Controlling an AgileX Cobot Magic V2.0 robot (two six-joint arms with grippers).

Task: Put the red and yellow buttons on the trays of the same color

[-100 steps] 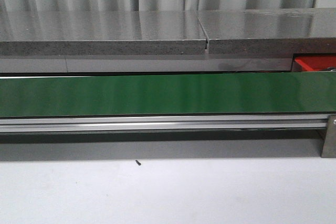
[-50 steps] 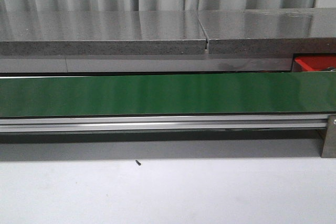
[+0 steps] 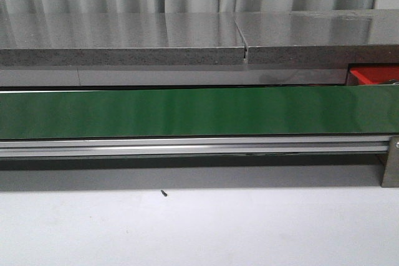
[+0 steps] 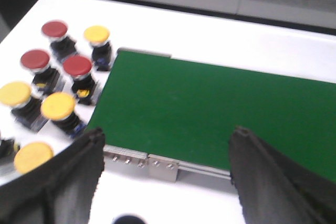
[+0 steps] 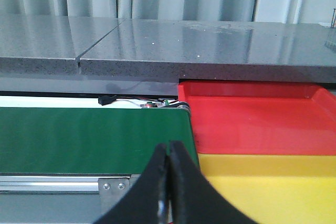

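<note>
The front view faces the green belt point(image 3: 187, 112) squarely, low and close; the left wrist view looks steeply down on it; the right wrist view looks level across its end; all three share it.

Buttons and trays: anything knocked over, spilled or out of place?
Nothing stands out. The buttons stand upright in a cluster beside the belt, which is bare. The red tray and yellow tray sit side by side, empty.

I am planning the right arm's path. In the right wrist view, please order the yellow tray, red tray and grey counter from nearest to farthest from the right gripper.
1. yellow tray, beside the right gripper
2. red tray, behind it
3. grey counter, at the back
</note>
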